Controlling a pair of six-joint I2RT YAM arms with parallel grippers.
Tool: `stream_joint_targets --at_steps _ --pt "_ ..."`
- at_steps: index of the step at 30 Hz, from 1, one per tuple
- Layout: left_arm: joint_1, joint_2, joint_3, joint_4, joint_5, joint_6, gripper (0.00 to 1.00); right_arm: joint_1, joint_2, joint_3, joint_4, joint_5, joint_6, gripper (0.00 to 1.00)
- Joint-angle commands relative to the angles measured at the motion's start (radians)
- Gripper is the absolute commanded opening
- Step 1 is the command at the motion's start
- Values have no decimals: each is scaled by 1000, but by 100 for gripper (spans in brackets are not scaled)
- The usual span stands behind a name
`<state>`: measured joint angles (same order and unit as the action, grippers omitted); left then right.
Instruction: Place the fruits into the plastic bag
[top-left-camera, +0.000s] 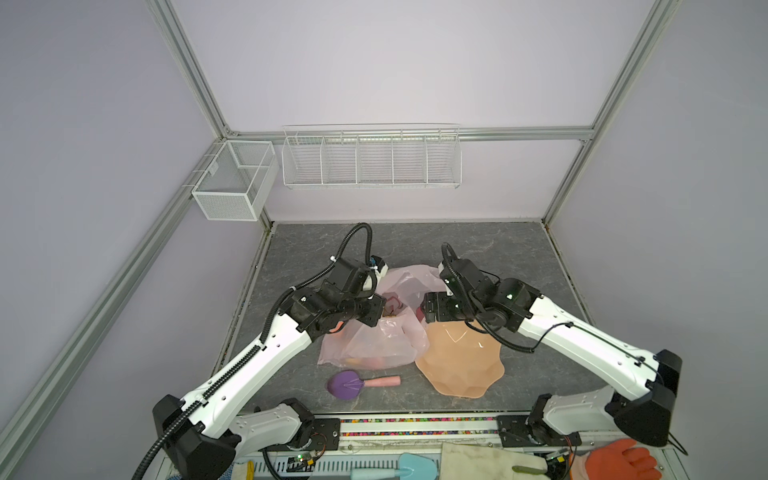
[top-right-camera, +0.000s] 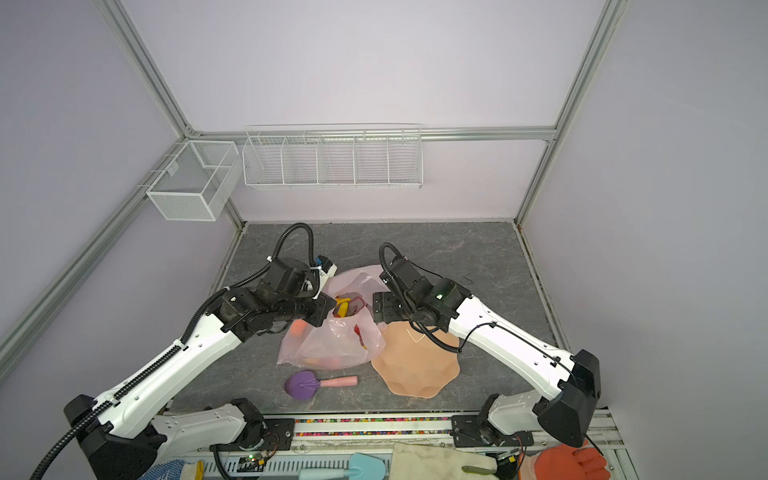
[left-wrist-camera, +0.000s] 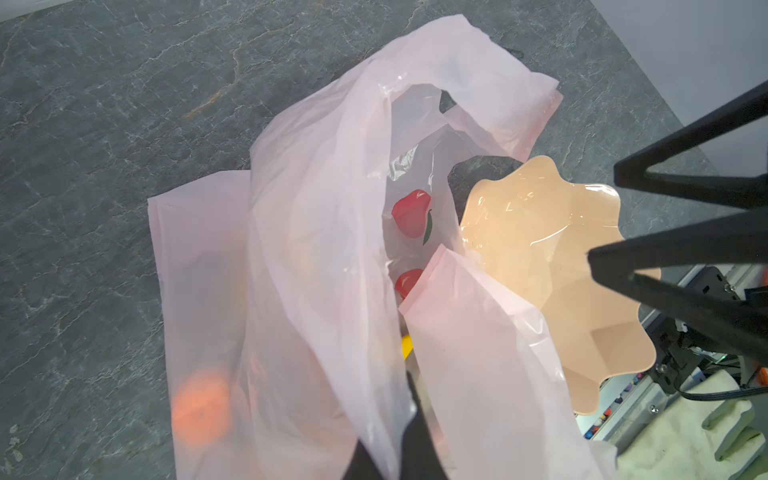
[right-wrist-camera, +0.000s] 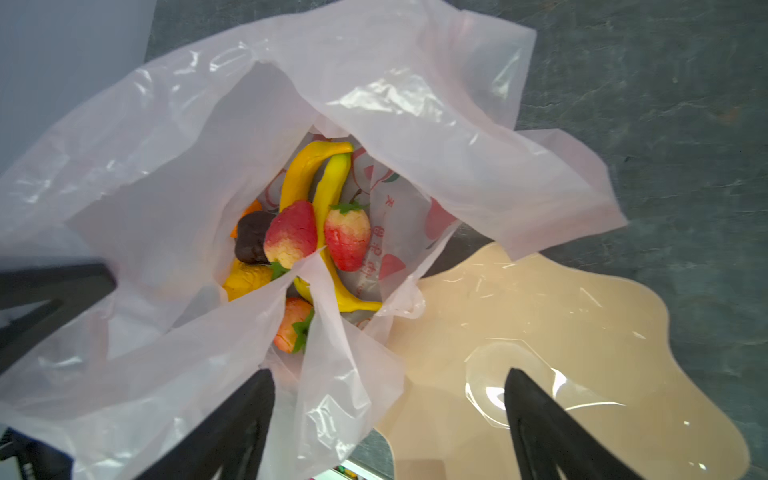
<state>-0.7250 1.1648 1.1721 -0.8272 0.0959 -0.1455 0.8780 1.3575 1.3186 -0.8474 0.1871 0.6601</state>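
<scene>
We show the left pincer (left-wrist-camera: 390, 432) closed tight on a fold of the plastic bag (left-wrist-camera: 332, 208), with the pale pink film pinched between its dark fingers (left-wrist-camera: 419, 424). To the left of this pincer, low in the bag, a round orange (left-wrist-camera: 201, 407) appears as a blurred glow through the film.

The right pincer (right-wrist-camera: 390, 371) stands with its jaws well apart and grips nothing. One finger hangs over the bag's near rim, its partner over the peach wavy-edged bowl (right-wrist-camera: 582, 332).

Directly ahead of the right pincer, inside the bag's open mouth, we find the other fruits (right-wrist-camera: 291, 232):
- Nearest lies a strawberry (right-wrist-camera: 291, 324), half hidden under a flap of film.
- Behind it we see two more strawberries (right-wrist-camera: 347, 237) side by side.
- A dark brown-purple piece (right-wrist-camera: 251, 237) and a yellow-orange piece (right-wrist-camera: 245, 278) touch the strawberry nearer the left pincer.
- Two yellow bananas (right-wrist-camera: 307, 174) reach farthest from the pincer, along the bag's printed wall.

The bowl rests just beside the bag, and the film overlaps its rim. In a top view we place the bag on the grey table (top-left-camera: 498, 249), between the two pincers. A purple scoop (top-left-camera: 345, 384) with a pink handle lies on the robot's side of the bag, well apart from both pincers.
</scene>
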Motion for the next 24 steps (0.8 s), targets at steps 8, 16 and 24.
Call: stream_joint_targets --at_steps 8,16,24 --pt "-4 -4 17 17 36 -8 0 -44 101 11 -26 111 -355 89" --pt "-4 3 35 0 45 -3 0 -72 292 125 15 217 -510 90" --pt "-4 7 52 -16 33 1 0 -97 397 209 15 256 -604 93"
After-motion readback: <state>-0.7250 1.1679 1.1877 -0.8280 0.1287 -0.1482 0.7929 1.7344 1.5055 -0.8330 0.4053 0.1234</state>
